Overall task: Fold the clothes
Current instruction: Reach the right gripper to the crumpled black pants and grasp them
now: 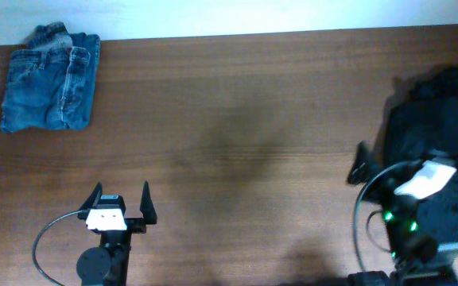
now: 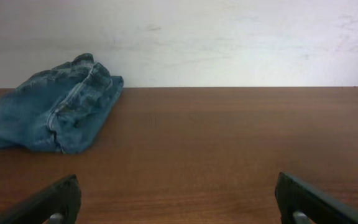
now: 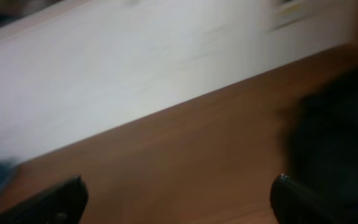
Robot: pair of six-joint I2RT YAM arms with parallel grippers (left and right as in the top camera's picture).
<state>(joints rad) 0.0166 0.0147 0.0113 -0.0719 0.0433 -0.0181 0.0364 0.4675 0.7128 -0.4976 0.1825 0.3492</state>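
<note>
Standing wide apart and empty, your right fingers (image 3: 303, 202) hang over the near left edge of the black clothes (image 1: 440, 119), one tip just off the heap. Your left fingers (image 2: 51, 202) are just as wide and empty, well to the left of the clothes over bare surface (image 1: 237, 119). The clothes lie crumpled, not yet spread. Pinch one loose edge, a single garment only, and draw it left of the heap onto open wood before folding. Folded jeans (image 1: 50, 79) lie farthest from the heap.
</note>
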